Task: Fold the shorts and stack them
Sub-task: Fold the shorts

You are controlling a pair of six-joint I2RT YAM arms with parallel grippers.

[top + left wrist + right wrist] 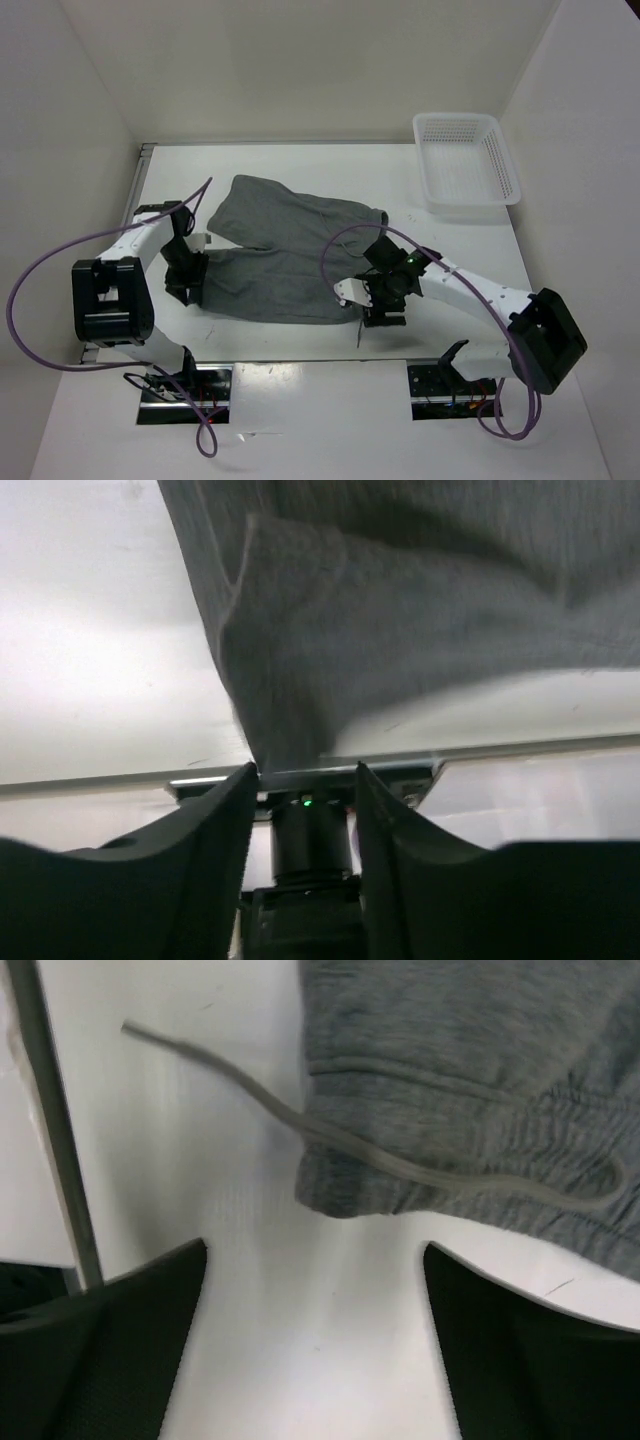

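Note:
The grey shorts [280,250] lie spread on the white table, legs to the left, waistband to the right. My left gripper [190,280] is at the left edge of the near leg. In the left wrist view its jaws stand partly apart and a corner of the shorts [400,610] tapers down to my left gripper [306,770]. My right gripper [378,308] is by the near waistband corner. In the right wrist view my right gripper [315,1250] is wide open over bare table, with the waistband corner [470,1080] and the drawstring [250,1095] just ahead of its tips.
A white perforated basket [505,160] stands at the far right of the table. White walls close in the left, back and right sides. The table's near edge rail [400,760] runs just below the shorts in the left wrist view.

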